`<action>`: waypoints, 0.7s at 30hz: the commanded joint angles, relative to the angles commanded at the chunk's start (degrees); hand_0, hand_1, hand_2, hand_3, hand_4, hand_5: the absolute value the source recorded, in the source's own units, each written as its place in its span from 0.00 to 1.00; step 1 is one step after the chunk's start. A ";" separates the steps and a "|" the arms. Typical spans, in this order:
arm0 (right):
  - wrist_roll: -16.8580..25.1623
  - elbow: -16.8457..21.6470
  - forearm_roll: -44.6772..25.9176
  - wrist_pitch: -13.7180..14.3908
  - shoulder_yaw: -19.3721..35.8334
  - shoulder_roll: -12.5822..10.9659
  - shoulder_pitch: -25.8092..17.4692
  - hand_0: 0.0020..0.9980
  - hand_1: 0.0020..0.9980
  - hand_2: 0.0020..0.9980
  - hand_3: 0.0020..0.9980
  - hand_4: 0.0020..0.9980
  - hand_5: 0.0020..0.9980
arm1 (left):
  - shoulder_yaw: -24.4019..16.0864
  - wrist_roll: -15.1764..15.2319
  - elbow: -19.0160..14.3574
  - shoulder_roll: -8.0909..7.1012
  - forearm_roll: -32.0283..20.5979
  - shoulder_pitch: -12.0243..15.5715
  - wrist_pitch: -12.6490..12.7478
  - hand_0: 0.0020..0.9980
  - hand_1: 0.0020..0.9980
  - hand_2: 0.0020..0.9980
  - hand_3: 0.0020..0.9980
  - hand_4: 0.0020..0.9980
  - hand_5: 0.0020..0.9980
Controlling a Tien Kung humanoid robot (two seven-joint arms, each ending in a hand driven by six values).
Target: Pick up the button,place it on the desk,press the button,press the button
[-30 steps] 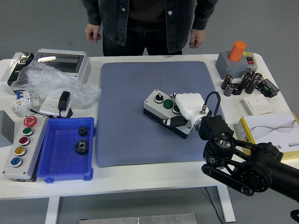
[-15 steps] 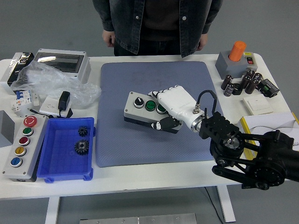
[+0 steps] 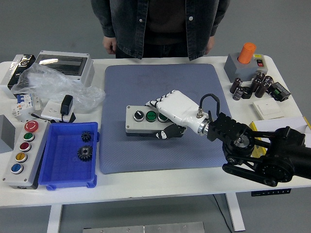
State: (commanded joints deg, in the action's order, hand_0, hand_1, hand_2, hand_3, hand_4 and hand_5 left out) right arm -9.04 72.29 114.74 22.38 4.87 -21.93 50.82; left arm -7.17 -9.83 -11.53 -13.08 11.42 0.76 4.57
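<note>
Now right hand (image 3: pixel 176 109), fingers (image 3: pixel 154 103) clamped on button box (image 3: pixel 144 120), over blue mat (image 3: pixel 160 92).

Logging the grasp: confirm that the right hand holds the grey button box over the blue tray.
Not the tray. In the head view the right hand holds the grey button box over the blue-grey mat; the blue tray sits further left.

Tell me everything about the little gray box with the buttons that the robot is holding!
The button box is a small gray rectangular case, plastic by the look of it, with a darker base. Its top shows a black knob on the left and a green button beside it; the rest is partly covered by the robot's white right hand, whose fingers wrap its right end. It is held up, lengthwise above the blue-gray mat, near the mat's middle.
</note>
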 joint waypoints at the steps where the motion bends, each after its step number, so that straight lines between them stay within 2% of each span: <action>1: 0.32 -0.60 -0.16 0.11 -0.29 0.18 0.07 0.53 0.58 0.45 0.39 0.53 0.00 | -0.01 0.01 -0.01 -0.01 0.03 -0.01 0.01 0.67 0.69 0.63 0.64 0.61 0.37; 3: 0.76 -1.69 -0.53 0.20 -0.75 0.50 0.15 0.56 0.59 0.46 0.39 0.51 0.01 | -0.04 0.02 -0.02 -0.03 0.08 -0.03 0.01 0.67 0.69 0.63 0.64 0.61 0.38; 9: 1.19 -4.34 -2.34 0.11 -0.97 1.19 0.11 0.56 0.60 0.46 0.39 0.51 0.01 | -0.10 0.04 -0.05 -0.04 0.25 -0.03 0.03 0.67 0.69 0.63 0.64 0.61 0.38; 21: 1.27 -5.91 -3.09 -0.63 -1.32 1.51 0.07 0.56 0.61 0.47 0.40 0.52 0.00 | -0.30 0.07 -0.10 -0.09 0.47 -0.05 0.02 0.67 0.69 0.63 0.64 0.61 0.38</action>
State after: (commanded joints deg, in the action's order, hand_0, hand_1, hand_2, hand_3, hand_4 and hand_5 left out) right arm -7.78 66.38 111.65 21.76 3.55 -20.42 50.88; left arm -7.47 -9.76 -11.62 -13.17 11.89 0.71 4.60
